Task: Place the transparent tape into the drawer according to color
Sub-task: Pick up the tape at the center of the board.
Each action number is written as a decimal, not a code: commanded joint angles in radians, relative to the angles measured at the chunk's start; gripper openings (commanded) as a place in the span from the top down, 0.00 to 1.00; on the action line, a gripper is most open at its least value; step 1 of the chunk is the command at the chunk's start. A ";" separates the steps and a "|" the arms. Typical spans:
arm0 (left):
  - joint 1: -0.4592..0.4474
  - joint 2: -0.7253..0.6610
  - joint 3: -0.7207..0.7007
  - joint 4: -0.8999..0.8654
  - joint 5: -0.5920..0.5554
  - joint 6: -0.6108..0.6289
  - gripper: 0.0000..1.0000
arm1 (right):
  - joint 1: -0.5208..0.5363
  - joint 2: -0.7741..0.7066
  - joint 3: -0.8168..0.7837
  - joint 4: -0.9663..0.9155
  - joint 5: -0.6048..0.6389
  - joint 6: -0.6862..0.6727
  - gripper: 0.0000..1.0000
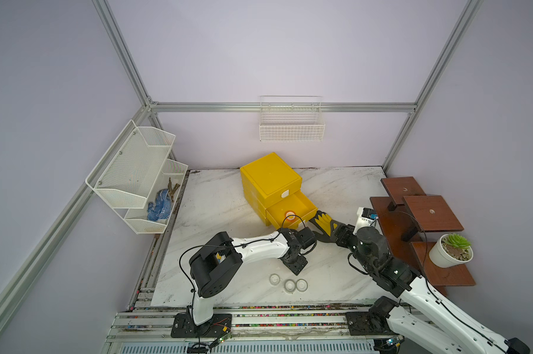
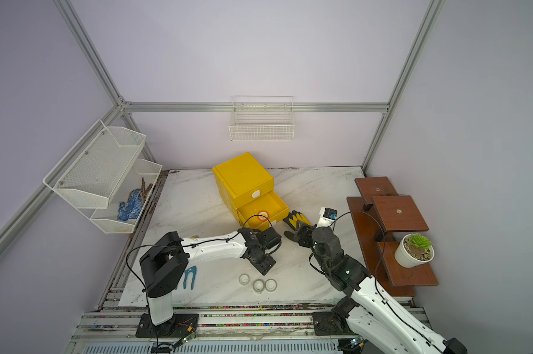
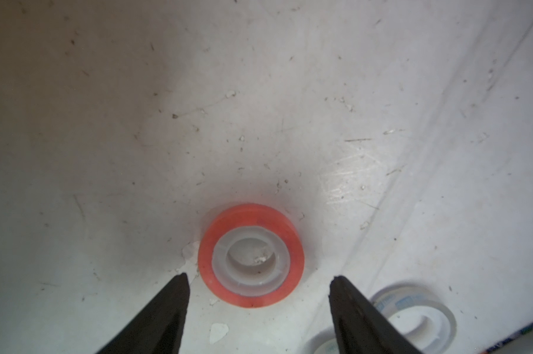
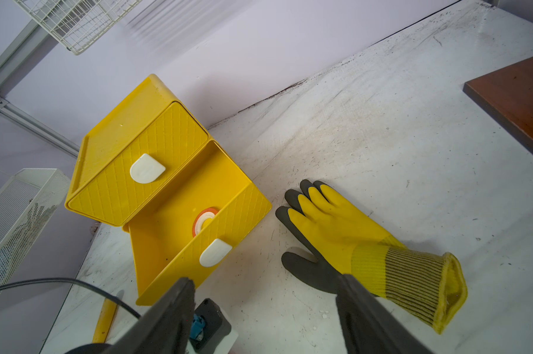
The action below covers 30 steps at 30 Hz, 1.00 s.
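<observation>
On the far left we see a white mesh rack (image 1: 130,174) on the wall, with a blue-and-white glove (image 1: 159,207) in its lower tier. The rack overhangs the left edge of the marbled surface (image 1: 216,208). A broad bare stretch lies between it and the yellow cabinet (image 1: 268,174). A teal-handled tool lies on the surface beside the left arm.

The cabinet's top drawer is shut. The drawer (image 1: 308,202) beneath it is pulled out toward the front, and one orange-red tape roll (image 1: 290,215) lies flat inside, near its front wall. Three clear tape rolls (image 1: 289,285) sit close together near the surface's front edge.

Just behind them the left pincer (image 3: 259,275) points down, released. Its tips are spread either side of a second orange-red roll (image 3: 250,216), which lies flat on the surface, and touch nothing. One of the clear tape rolls (image 3: 412,309) carries pale blue print on its core, too blurred to read.

Right of the drawer's corner a yellow glove (image 4: 351,242) lies flat, its fingertips close to the drawer wall. The right pincer (image 4: 266,278) is at the glove's thumb side, released, with nothing between its tips.

Further right, a small white device (image 1: 366,217) sits on the right arm's wrist, left of a brown stepped shelf (image 1: 430,214). The shelf bears a potted succulent (image 1: 450,251) at the surface's right edge.
</observation>
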 commanded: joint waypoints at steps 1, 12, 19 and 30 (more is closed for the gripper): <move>0.012 0.018 0.019 0.011 0.012 -0.010 0.25 | -0.009 -0.013 0.012 0.001 0.000 -0.012 0.22; 0.012 0.079 0.060 -0.033 0.033 -0.002 0.31 | -0.020 -0.030 -0.005 0.006 0.000 -0.015 0.22; 0.010 0.093 0.076 -0.077 0.047 -0.002 0.37 | -0.030 -0.046 -0.008 0.000 0.003 -0.017 0.22; 0.004 0.124 0.130 -0.158 0.010 0.008 0.46 | -0.041 -0.063 -0.018 -0.001 0.001 -0.017 0.22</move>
